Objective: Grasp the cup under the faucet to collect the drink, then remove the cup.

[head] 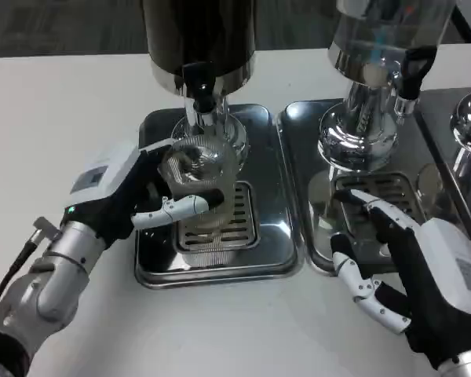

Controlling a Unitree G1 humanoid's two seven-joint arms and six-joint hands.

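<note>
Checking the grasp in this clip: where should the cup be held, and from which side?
Round its side wall, from the robot's left, as the left hand does now. The clear cup stands upright on the grate with the faucet above its mouth, blocking a top approach.

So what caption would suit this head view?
Left hand holds a clear cup under the dark dispenser's faucet; right hand waits open.
</note>
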